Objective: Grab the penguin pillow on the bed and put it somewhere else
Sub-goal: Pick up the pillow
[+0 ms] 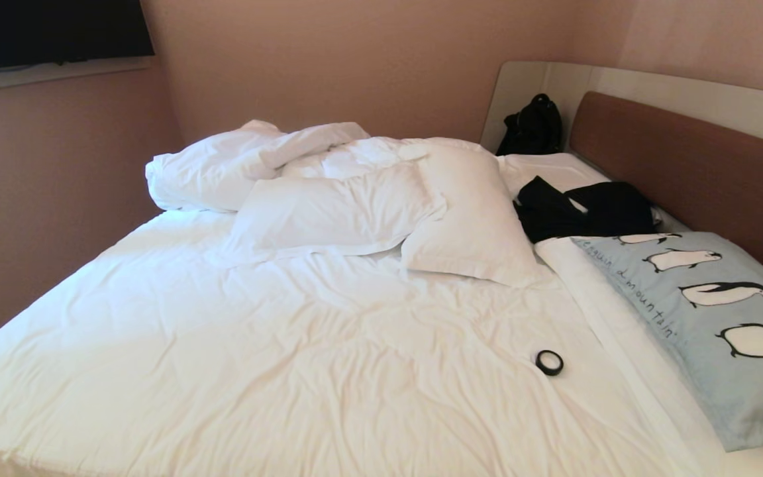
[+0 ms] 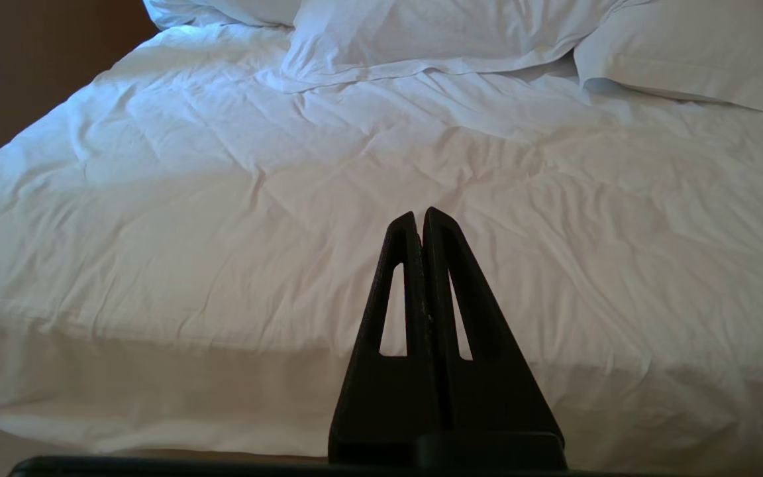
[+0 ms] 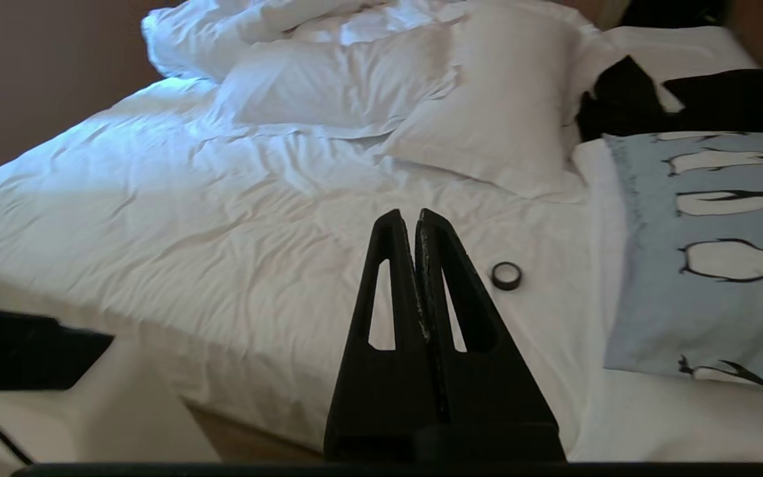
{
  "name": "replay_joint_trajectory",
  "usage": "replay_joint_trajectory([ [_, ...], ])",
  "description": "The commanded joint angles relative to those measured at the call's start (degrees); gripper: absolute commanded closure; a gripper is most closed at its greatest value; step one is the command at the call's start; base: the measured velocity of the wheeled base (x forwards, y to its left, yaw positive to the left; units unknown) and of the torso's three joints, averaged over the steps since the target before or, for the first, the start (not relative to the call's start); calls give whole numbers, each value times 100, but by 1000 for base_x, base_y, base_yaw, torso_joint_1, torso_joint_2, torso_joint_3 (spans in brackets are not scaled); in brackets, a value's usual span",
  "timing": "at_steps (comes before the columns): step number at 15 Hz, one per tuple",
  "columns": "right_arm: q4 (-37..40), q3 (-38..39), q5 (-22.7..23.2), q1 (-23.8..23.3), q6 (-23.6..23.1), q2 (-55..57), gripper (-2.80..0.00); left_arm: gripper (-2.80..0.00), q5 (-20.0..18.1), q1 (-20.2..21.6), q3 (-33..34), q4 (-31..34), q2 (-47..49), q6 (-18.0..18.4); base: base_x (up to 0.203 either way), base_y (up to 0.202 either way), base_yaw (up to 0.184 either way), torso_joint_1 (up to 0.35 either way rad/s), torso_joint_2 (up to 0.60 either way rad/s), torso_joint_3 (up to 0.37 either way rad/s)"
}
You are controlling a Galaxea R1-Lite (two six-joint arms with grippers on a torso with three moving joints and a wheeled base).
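Nothing is done yet, as I read it. The penguin pillow (image 1: 706,318) lies flat at about four o'clock on the bed (image 1: 255,344), against the headboard (image 1: 686,165), untouched. My right gripper (image 3: 416,222) has its jaws pressed together and empty, hanging off the bed's near edge with the pillow at its two o'clock. My left gripper (image 2: 420,220) is likewise clamped on nothing. Reach, grasp, lift and move all remain.

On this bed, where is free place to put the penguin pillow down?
The wide bare duvet, between the white pillows and the near bed edge, left of the tape ring. The headboard side is crowded: penguin pillow, black clothes.
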Motion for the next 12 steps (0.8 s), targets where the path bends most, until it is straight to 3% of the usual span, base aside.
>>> replay_joint_trajectory([
  [1, -21, 86, -699, 33, -19, 27, 0, 0, 2, 1, 9, 2, -2, -7, 0, 0, 0, 0, 0, 0],
  [8, -34, -127, -789, 303, -273, -87, 0, 0, 2, 1, 9, 2, -2, -9, 0, 0, 0, 0, 0, 0],
  [12, -72, 138, -1719, 402, -237, -283, 0, 0, 2, 1, 9, 2, -2, 0, 0, 0, 0, 0, 0, 0],
])
